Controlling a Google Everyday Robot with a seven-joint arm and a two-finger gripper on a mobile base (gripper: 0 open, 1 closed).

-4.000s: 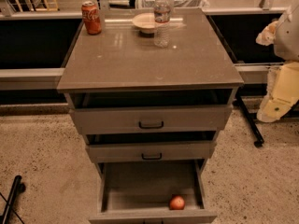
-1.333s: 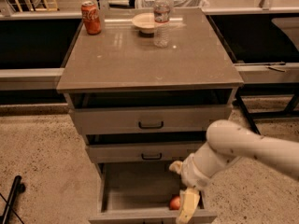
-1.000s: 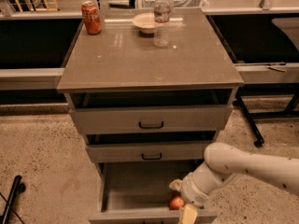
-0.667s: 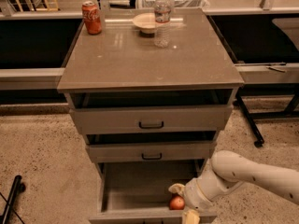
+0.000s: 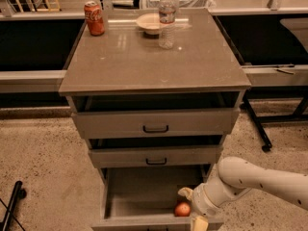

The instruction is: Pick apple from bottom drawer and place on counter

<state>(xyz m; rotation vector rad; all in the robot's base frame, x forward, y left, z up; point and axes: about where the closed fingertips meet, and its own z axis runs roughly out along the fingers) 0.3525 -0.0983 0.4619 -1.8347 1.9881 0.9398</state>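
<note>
The apple (image 5: 182, 209) is small, round and red-orange. It lies at the front right of the open bottom drawer (image 5: 139, 196), the lowest grey box of the cabinet. My gripper (image 5: 191, 207) comes in from the right on a white arm and sits low in the drawer, right beside the apple. One cream finger (image 5: 185, 192) shows behind the apple and another (image 5: 199, 223) in front of it. The counter (image 5: 144, 57) is the glossy grey-brown top slab of the cabinet, far above the gripper.
A red soda can (image 5: 94, 18), a cream bowl (image 5: 149, 23) and a clear water bottle (image 5: 166, 19) stand at the back of the counter. The two upper drawers (image 5: 155, 123) with black handles are slightly open. A black stand leg (image 5: 255, 124) is on the right, and a black object (image 5: 12, 203) lies on the floor at the left.
My arm has come in from the right and dropped lower into the bottom drawer, so that the gripper now sits around the apple. The apple has not moved.
</note>
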